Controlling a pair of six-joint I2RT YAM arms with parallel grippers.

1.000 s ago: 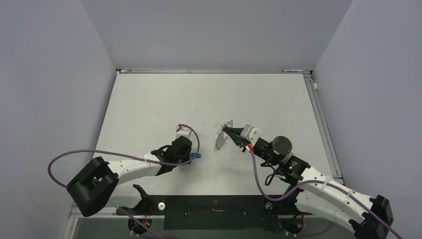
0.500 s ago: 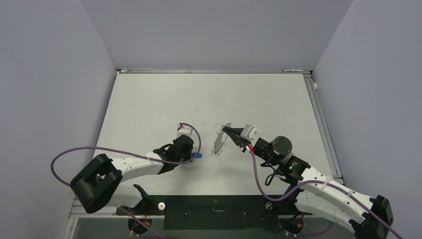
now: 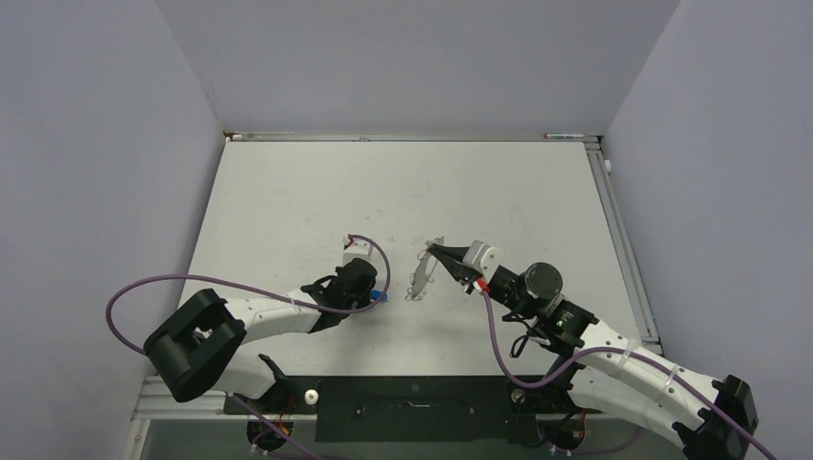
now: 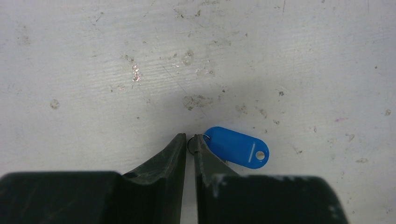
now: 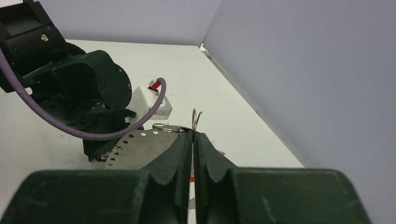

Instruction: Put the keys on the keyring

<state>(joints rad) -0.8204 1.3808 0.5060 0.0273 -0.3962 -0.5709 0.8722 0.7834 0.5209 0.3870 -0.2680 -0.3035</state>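
The blue key (image 4: pixel 238 147) lies on the white table, its small wire ring between the closing tips of my left gripper (image 4: pixel 190 138). In the top view the blue key (image 3: pixel 382 296) sits at my left gripper (image 3: pixel 372 293). My right gripper (image 3: pixel 439 251) is shut on the keyring (image 3: pixel 420 274), a silvery metal piece with holes and wire loops on its rim, held tilted above the table just right of the key. In the right wrist view the keyring (image 5: pixel 140 147) sticks out left of my right gripper (image 5: pixel 192 134). A red sliver shows between those fingers; the red key is not clearly seen.
The left arm's purple cable (image 3: pixel 192 284) loops over the table's left side. Grey walls enclose the table on three sides. In the right wrist view the left arm's black wrist (image 5: pixel 88 88) stands close behind the keyring.
My left gripper has barely moved at the blue key and has closed further. My right gripper holds the keyring almost still; its lower end has dipped slightly.
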